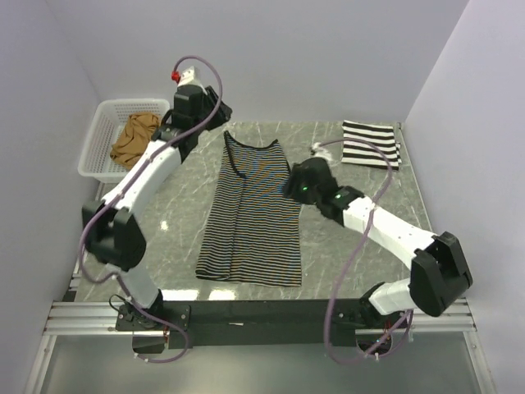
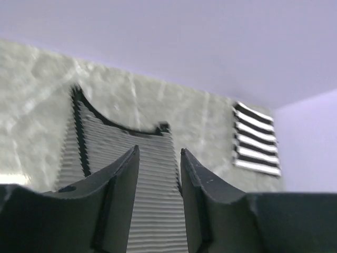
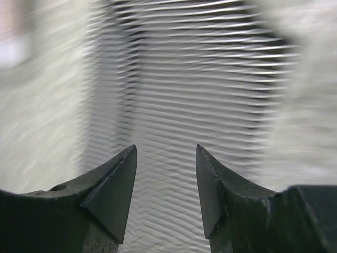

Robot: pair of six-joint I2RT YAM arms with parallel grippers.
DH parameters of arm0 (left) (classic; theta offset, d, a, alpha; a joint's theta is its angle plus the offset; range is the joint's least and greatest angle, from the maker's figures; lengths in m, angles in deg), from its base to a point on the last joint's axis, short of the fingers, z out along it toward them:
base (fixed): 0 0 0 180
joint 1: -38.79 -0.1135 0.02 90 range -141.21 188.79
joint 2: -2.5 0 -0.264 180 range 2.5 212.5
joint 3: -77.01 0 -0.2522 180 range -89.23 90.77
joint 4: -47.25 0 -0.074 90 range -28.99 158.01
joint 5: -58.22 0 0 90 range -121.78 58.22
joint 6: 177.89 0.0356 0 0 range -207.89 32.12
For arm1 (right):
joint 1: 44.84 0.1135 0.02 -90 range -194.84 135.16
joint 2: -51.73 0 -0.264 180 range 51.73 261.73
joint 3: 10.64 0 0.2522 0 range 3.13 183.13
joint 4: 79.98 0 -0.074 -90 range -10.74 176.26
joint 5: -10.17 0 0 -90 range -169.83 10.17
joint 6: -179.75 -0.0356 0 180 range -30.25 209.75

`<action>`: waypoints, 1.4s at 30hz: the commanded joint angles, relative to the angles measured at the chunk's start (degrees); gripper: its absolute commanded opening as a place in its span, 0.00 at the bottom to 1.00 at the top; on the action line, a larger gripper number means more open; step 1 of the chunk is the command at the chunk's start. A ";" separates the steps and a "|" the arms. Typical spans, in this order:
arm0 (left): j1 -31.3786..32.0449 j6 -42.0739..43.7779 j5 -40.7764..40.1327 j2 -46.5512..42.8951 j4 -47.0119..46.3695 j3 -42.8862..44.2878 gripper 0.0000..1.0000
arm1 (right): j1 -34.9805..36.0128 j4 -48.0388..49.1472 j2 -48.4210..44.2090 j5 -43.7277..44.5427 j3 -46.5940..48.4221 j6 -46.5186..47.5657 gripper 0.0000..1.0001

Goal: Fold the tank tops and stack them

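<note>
The grey marbled table (image 1: 353, 238) carries the work area. The thin dark striped tank top (image 1: 250, 213) lies flat with its left side folded inward at the table's centre, with the neckline toward the far wall and the hem toward the arm bases.

The white mesh basket (image 1: 97, 152) stands at the far left edge of the table and holds the crumpled tan-brown tank top (image 1: 135, 139). The bold black-and-white striped tank top (image 1: 371, 144) lies folded at the far right corner, well apart from the centre garment.

The left gripper (image 2: 159, 153) is positioned near the far left shoulder of the centre top. Its jaws are parted and nothing sits between them.

The right gripper (image 3: 166, 150) is positioned over the right edge of the same top. Its jaws are likewise released and hold nothing.
</note>
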 commanded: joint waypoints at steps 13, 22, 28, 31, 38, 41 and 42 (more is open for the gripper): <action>31.80 -15.30 -5.58 -24.26 -8.85 -41.17 0.36 | -23.22 -2.47 21.06 -10.96 8.74 8.35 0.49; 47.62 -22.76 -10.51 -25.16 -10.16 -50.84 0.35 | -23.75 0.25 27.67 -11.24 11.65 7.39 0.48; 55.09 -24.71 -13.67 -19.71 -9.64 -49.62 0.34 | -23.84 1.40 30.39 -10.89 12.53 5.81 0.47; 57.56 -24.36 -14.81 -17.77 -9.28 -48.13 0.34 | -24.01 0.27 31.97 -10.19 13.84 5.80 0.44; 61.26 -22.86 -18.94 -13.73 -5.07 -43.29 0.34 | -24.01 -0.62 33.56 -9.04 14.29 6.16 0.21; 63.19 -22.16 -22.18 -11.01 -1.91 -40.13 0.36 | -24.45 -0.01 33.04 -9.13 12.97 5.89 0.02; 63.63 -22.07 -22.81 -9.61 -0.94 -39.34 0.36 | -24.37 -0.01 32.42 -9.13 12.44 5.72 0.00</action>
